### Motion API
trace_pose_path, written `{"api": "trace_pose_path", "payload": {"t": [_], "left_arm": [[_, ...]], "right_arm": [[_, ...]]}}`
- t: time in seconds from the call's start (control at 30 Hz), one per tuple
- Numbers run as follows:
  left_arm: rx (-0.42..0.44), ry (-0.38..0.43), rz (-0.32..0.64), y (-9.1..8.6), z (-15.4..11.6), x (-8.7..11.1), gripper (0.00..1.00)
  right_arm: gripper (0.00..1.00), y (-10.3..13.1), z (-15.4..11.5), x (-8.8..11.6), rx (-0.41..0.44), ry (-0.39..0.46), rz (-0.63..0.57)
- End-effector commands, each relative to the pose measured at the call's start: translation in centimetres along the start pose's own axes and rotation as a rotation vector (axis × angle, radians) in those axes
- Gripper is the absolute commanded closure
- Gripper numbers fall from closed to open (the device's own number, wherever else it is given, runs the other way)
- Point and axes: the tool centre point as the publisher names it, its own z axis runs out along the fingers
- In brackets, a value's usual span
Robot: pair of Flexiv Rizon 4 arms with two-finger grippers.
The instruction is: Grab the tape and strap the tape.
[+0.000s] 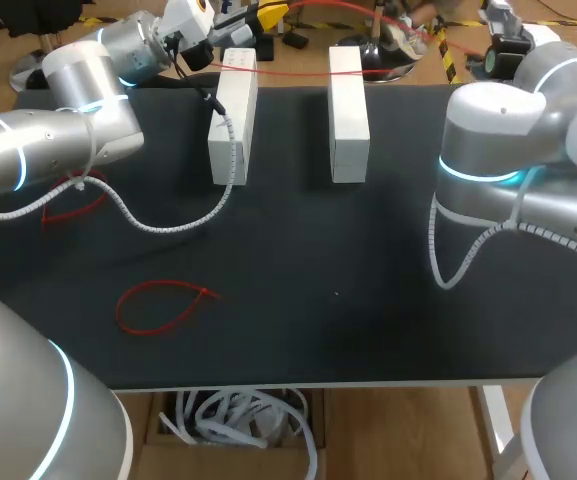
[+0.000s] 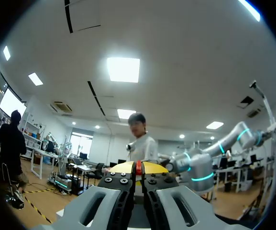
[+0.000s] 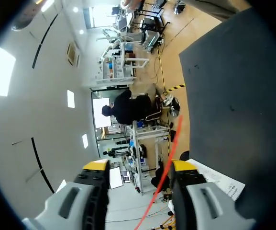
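Left gripper [image 2: 138, 167] pinched shut on the thin red plastic strap [image 3: 160, 182]. Right gripper [image 3: 140, 165] stood apart, strap running between its fingers. My call was to close squarely there, then draw taut slowly, no jerking.

Silver arms [image 1: 58, 140] with glowing cyan rings [image 1: 473, 172], coiled white cables [image 1: 168, 225], yellow fingertips [image 3: 95, 165]

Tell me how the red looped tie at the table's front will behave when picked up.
The red tie is probably light and springy: a thin strand holding an open loop. Lying flat on the table, it would likely slide when pushed, not roll. Being so thin, it may slip from the fingers.
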Motion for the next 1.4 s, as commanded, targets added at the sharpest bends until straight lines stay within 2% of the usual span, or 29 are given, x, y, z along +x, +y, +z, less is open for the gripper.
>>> {"api": "trace_pose_path", "payload": {"t": [0.03, 0.2, 0.3, 0.7, 1.03, 1.07, 1.1, 1.17, 1.23, 1.37, 1.4], "left_arm": [[0.002, 0.003, 0.000, 0.08, -0.04, -0.10, 1.00], [0.002, 0.003, 0.000, 0.08, -0.04, -0.10, 1.00], [0.002, 0.003, 0.000, 0.08, -0.04, -0.10, 1.00], [0.002, 0.003, 0.000, 0.08, -0.04, -0.10, 1.00], [0.002, 0.003, 0.000, 0.08, -0.04, -0.10, 1.00], [0.002, 0.003, 0.000, 0.08, -0.04, -0.10, 1.00], [0.002, 0.003, 0.000, 0.08, -0.04, -0.10, 1.00], [0.002, 0.003, 0.000, 0.08, -0.04, -0.10, 1.00], [0.002, 0.003, 0.000, 0.08, -0.04, -0.10, 1.00], [0.002, 0.003, 0.000, 0.08, -0.04, -0.10, 1.00], [0.002, 0.003, 0.000, 0.08, -0.04, -0.10, 1.00]], "right_arm": [[0.52, -0.01, -0.28, 0.10, -0.005, -0.011, -0.004], [0.50, 0.14, -0.42, -0.08, -0.008, -0.015, -0.006], [0.56, 0.21, -0.47, -0.21, -0.009, -0.019, -0.005], [0.53, -0.26, -0.79, -0.26, 0.012, -0.020, -0.012], [0.59, -0.56, -1.11, -0.50, 0.029, -0.025, -0.021], [0.73, -0.53, -1.11, -0.51, 0.028, -0.026, -0.021], [0.82, -0.51, -1.11, -0.52, 0.027, -0.026, -0.021], [0.82, -0.46, -1.11, -0.54, 0.025, -0.027, -0.022], [0.75, -0.42, -1.11, -0.55, 0.023, -0.028, -0.023], [0.83, -0.31, -1.06, -0.65, 0.020, -0.030, -0.023], [0.99, -0.31, -1.06, -0.66, 0.019, -0.031, -0.023]]}}
